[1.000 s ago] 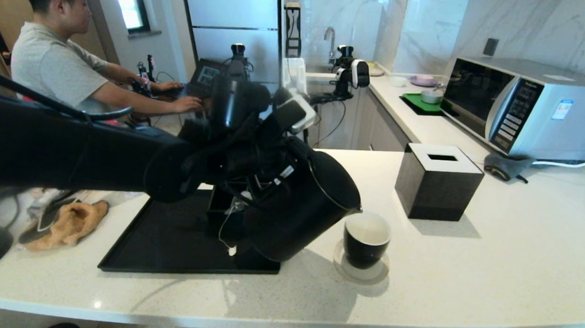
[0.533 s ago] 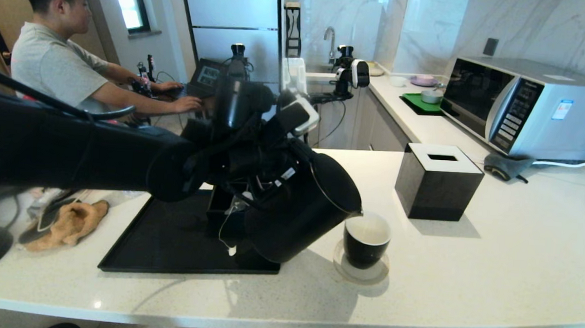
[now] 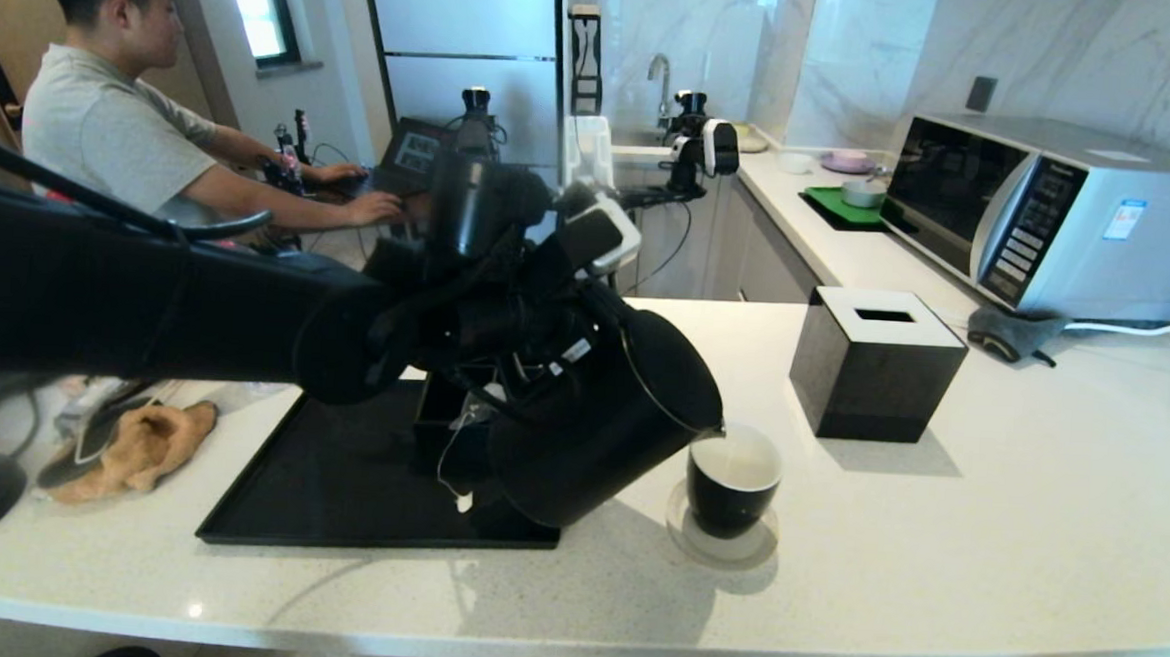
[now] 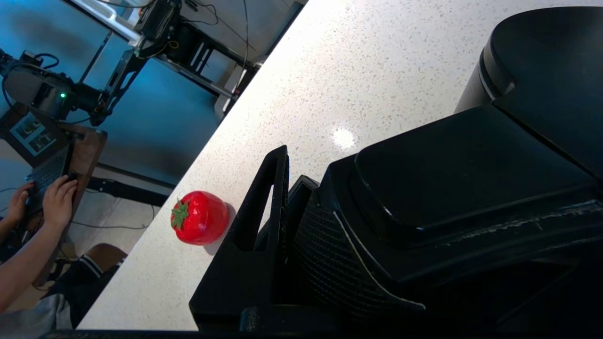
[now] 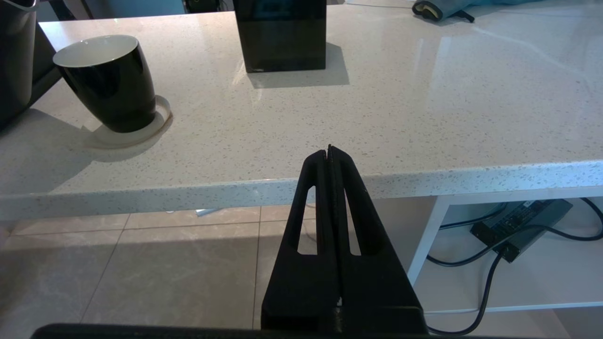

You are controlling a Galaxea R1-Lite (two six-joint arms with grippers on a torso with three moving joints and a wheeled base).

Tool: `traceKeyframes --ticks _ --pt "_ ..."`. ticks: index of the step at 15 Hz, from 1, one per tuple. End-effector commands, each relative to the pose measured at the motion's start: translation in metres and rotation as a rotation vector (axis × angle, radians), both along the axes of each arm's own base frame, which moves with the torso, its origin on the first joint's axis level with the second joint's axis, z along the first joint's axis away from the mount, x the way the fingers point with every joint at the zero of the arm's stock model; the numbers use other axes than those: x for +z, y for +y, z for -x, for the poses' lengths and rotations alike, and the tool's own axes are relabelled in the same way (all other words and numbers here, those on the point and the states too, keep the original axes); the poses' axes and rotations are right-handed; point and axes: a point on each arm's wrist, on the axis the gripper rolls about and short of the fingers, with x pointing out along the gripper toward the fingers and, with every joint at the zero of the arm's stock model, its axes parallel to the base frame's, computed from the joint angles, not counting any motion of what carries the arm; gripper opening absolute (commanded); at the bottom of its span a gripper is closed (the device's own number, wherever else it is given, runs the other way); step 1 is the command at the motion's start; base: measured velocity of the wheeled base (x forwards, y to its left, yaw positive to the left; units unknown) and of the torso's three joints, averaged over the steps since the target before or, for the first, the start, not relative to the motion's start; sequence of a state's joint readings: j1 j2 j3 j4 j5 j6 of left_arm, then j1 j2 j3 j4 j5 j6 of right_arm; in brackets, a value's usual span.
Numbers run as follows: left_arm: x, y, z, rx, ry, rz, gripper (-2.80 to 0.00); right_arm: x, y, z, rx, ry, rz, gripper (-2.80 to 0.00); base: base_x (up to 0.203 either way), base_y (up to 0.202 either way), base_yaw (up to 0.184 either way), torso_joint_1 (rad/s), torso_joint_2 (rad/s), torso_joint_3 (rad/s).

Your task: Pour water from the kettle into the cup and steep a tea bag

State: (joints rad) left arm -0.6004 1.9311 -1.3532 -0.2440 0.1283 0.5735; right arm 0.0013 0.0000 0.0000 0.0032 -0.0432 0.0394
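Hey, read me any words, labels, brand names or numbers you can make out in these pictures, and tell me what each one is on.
None can be read.
Microwave: sticker, brand mark and button labels, all too small.
Left gripper holding the kettle: a small white label, blurred.
Laptop screen: figures, blurred.
Cup and tissue box: no print visible.

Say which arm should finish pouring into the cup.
Left. The left gripper already holds the kettle tilted, spout over the cup. The right gripper is shut and empty, off the counter's front edge.
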Motion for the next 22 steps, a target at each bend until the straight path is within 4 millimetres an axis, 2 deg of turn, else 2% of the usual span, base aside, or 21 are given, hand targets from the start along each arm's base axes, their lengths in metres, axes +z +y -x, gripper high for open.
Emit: traceKeyframes --ticks 1,8,22 --pt "0.0 0.0 0.0 0.0 -0.004 -0.006 -2.8 0.0 0.0 0.0 0.0 0.0 -0.001 -2.8 0.0 0.0 0.0 0.0 0.0 0.0" --pt "0.011 -0.004 -0.004 -0.004 -0.007 -0.008 -2.8 0.0 0.0 0.0 -0.001 0.0 -0.001 -2.8 0.0 0.0 0.0 0.0 0.0 0.0" --pt "0.013 -0.016 -0.01 -0.035 -0.015 -0.052 -2.8 0.0 0.0 0.0 -0.001 0.0 -0.001 -2.8 0.0 0.0 0.0 0.0 0.0 0.0"
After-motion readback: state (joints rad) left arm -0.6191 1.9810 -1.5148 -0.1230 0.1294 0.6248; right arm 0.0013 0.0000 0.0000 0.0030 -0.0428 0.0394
